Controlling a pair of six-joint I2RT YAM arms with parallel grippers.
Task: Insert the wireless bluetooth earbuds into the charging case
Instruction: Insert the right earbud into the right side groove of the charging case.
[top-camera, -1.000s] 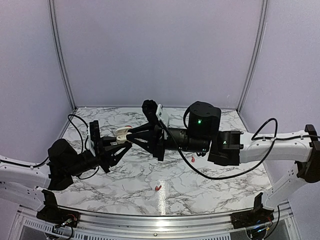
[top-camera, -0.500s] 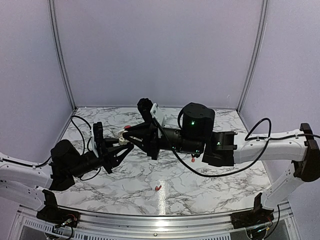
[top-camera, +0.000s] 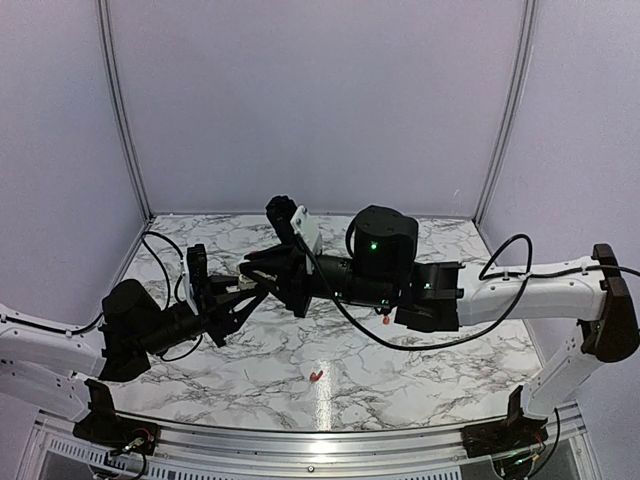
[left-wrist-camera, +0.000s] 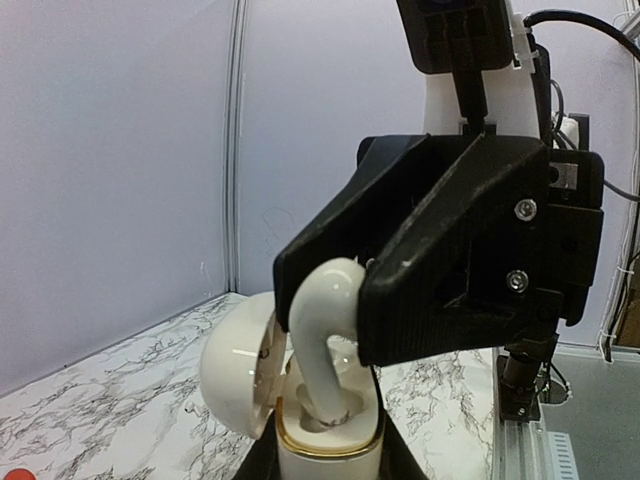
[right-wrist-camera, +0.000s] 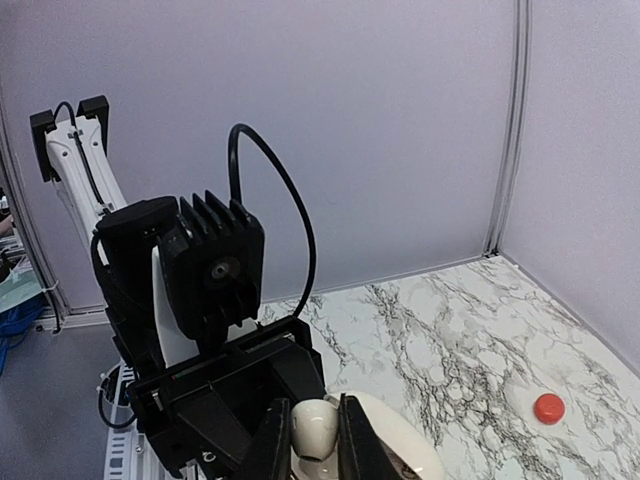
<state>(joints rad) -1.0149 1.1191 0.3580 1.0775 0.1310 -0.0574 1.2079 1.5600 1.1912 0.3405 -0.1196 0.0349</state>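
Observation:
The charging case (left-wrist-camera: 330, 450) is a cream-white case with a gold rim, not red. It stands upright between the jaws of my left gripper (left-wrist-camera: 330, 472), its hinged lid (left-wrist-camera: 235, 375) swung open to the left. My right gripper (right-wrist-camera: 314, 440) is shut on the bulb of a white, curved earbud (left-wrist-camera: 320, 340). The stem tip of this earbud sits down inside the case's well. In the top view the two grippers meet above the table's left middle, left gripper (top-camera: 243, 292) below right gripper (top-camera: 262, 272), and the case is mostly hidden there.
Two tiny red pieces lie on the marble, one (top-camera: 317, 376) near the front centre and one (top-camera: 385, 320) under the right arm. A small red disc (right-wrist-camera: 548, 408) lies on the table. A tiny white object (left-wrist-camera: 189, 406) lies beyond the lid. Walls enclose three sides.
My right arm has moved left and down, bringing the earbud onto the open case. The left gripper shifted slightly with the case, which is now more covered in the top view.

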